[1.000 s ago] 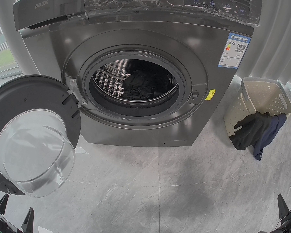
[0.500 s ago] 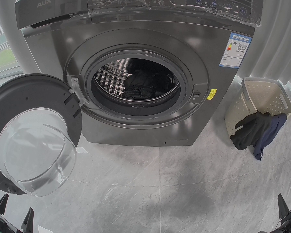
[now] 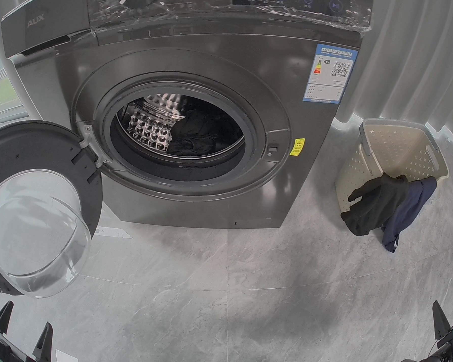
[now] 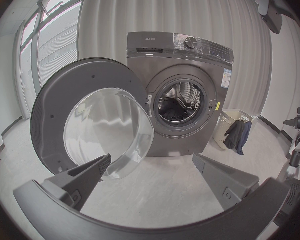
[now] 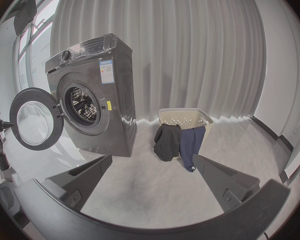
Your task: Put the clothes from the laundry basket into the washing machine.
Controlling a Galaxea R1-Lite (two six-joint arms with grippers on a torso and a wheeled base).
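At far left, left end effector low above the grey floor, fingers apart, empty. Beside it, round door swung wide open on the washing machine, dark clothes lying in the drum. Right of the machine, cream laundry basket on the floor, black garment and navy garment draped side by side over its rim. At far right, right end effector, fingers apart, empty.
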